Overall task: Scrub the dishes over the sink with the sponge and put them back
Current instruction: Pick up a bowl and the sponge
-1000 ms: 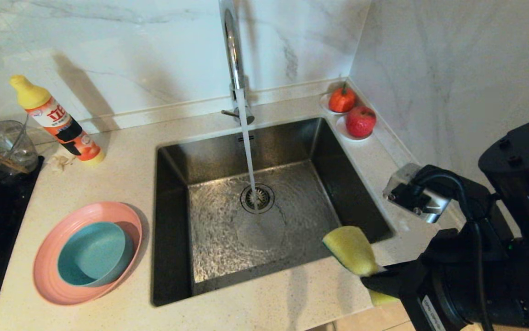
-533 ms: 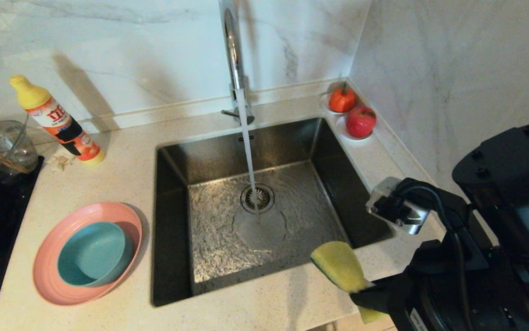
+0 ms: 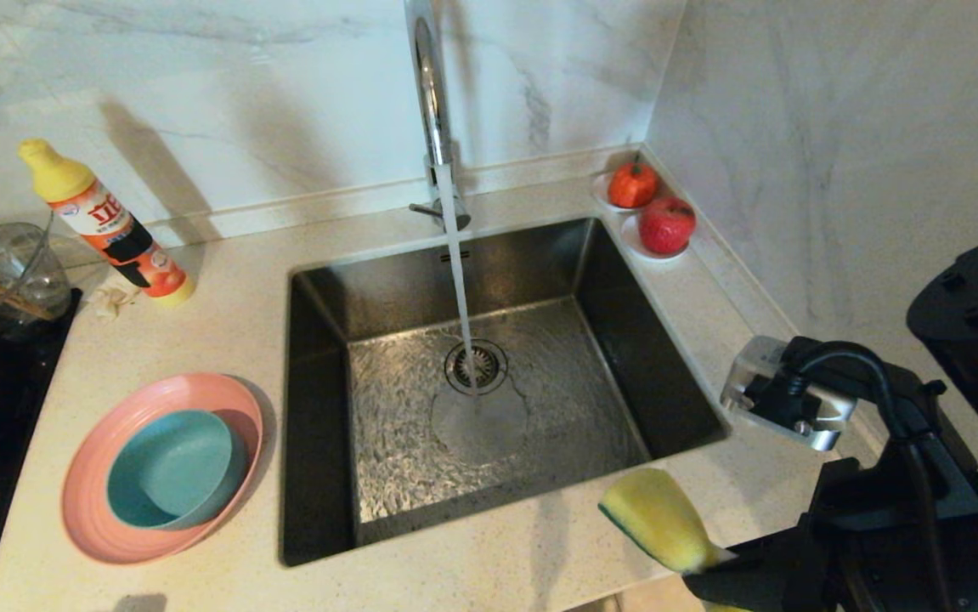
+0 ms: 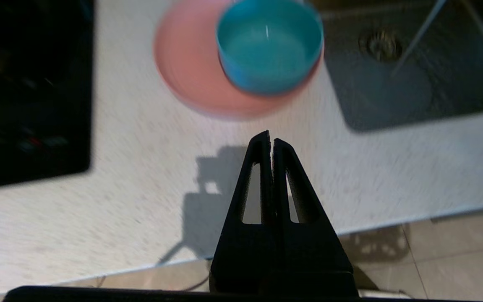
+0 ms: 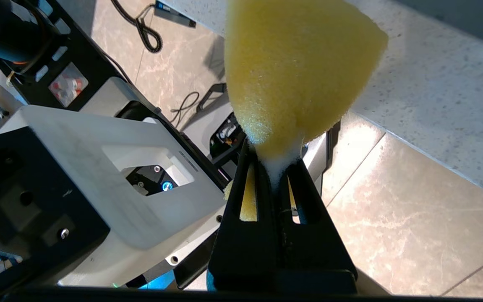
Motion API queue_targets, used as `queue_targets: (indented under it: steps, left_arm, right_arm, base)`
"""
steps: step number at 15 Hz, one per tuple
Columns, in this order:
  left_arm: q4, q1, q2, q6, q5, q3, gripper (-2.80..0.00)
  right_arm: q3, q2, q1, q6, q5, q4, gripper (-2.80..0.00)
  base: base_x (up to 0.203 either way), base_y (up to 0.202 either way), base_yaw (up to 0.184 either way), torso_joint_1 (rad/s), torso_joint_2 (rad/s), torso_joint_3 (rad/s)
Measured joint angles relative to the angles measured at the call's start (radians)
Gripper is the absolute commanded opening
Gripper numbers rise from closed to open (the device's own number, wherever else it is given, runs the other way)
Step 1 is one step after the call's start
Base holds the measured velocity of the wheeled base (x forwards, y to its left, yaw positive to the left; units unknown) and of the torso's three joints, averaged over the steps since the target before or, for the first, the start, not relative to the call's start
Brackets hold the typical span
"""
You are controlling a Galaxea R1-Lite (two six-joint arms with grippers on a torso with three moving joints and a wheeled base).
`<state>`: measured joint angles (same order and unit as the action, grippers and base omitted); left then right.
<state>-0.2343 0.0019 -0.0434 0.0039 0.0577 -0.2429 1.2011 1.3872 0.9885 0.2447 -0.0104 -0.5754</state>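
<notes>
The right gripper (image 5: pixel 272 161) is squeezed tight on the middle of the yellow sponge (image 3: pixel 657 518). The sponge sticks up over the front edge of the counter (image 3: pixel 472 569), just past the front right corner of the sink (image 3: pixel 319 408). It is not over the sink right now.

Water runs from the faucet (image 3: pixel 431 93) down onto the drain (image 3: pixel 476 367).

The pink plate (image 3: pixel 93 510) sits on the counter to the left of the sink. The teal bowl (image 3: pixel 170 472) sits inside the plate. No dish is being held.

The left gripper (image 4: pixel 270 140) hangs over the counter's front edge, near the plate. Its two fingers are pressed together with nothing between them.

What could go wrong? The sponge is held only by its pinched middle, so it could slip out and fall to the floor. The left gripper has to open before it can grab a dish. If it comes at the plate closed, it could push the plate and bowl along the counter. A wet bowl might also slide out of a weak grip.
</notes>
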Motion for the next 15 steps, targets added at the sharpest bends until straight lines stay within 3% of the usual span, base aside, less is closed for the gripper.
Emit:
queue_targets:
  steps: [4,8,12,15]
  left_arm:
    - [-0.042,0.003,-0.171,0.04,0.084,-0.275,-2.8]
    - [-0.105,0.01,-0.473,0.057,0.198,-0.509,-2.8]
    - [-0.18,0.017,-0.796,0.058,0.262,-0.647,-2.8]
    - [-0.219,0.055,-1.006,0.043,0.274,-0.723,-2.8]
  right_arm:
    - [0.002,-0.006,-0.01,0.001,0.0,0.008,-2.8]
    - [0.022,0.022,-0.037,0.003,-0.006,0.008,-2.8]
    - [0.043,0.065,-0.079,-0.003,-0.007,0.011,-2.8]
    - [0.065,0.1,-0.091,0.003,-0.003,0.013,-2.8]
  base:
    - [0.0,0.0,0.0,0.0,0.0,0.0]
    - [0.0,0.0,0.0,0.0,0.0,0.0]
    - [0.0,0.0,0.0,0.0,0.0,0.0]
    - [0.0,0.0,0.0,0.0,0.0,0.0]
